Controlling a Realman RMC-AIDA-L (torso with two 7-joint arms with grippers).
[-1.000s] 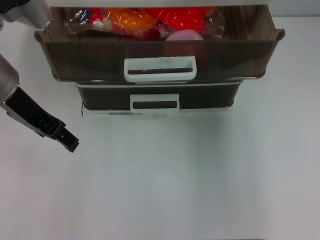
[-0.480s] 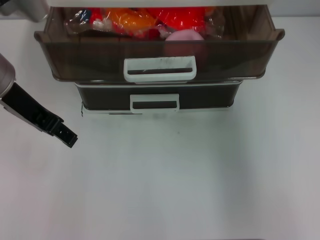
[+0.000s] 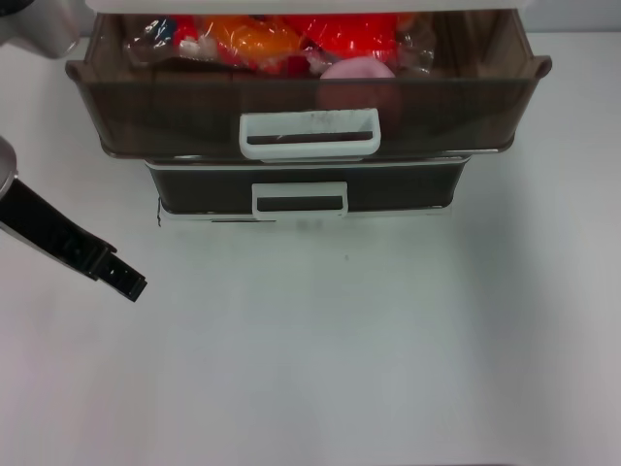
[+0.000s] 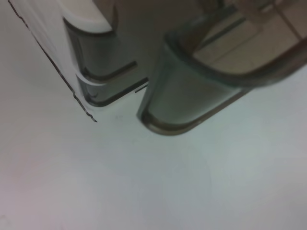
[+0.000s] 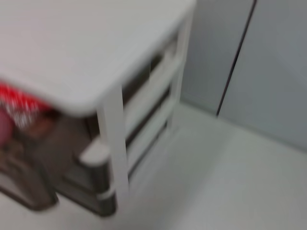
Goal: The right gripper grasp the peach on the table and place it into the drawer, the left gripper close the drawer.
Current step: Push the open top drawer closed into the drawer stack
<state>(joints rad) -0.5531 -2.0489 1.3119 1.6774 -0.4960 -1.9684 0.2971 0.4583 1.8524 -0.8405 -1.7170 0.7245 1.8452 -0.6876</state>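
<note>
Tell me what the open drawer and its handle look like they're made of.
The drawer looks like smoky brown see-through plastic: the peach and red packets show through its front wall. The handle seems opaque white plastic with a smooth, slightly glossy finish, though that is less certain.

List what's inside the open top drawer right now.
The open drawer holds the peach near its middle, behind the handle, with red and orange packaged items behind and beside it. The drawer's rear is hidden under the cabinet top.
</note>
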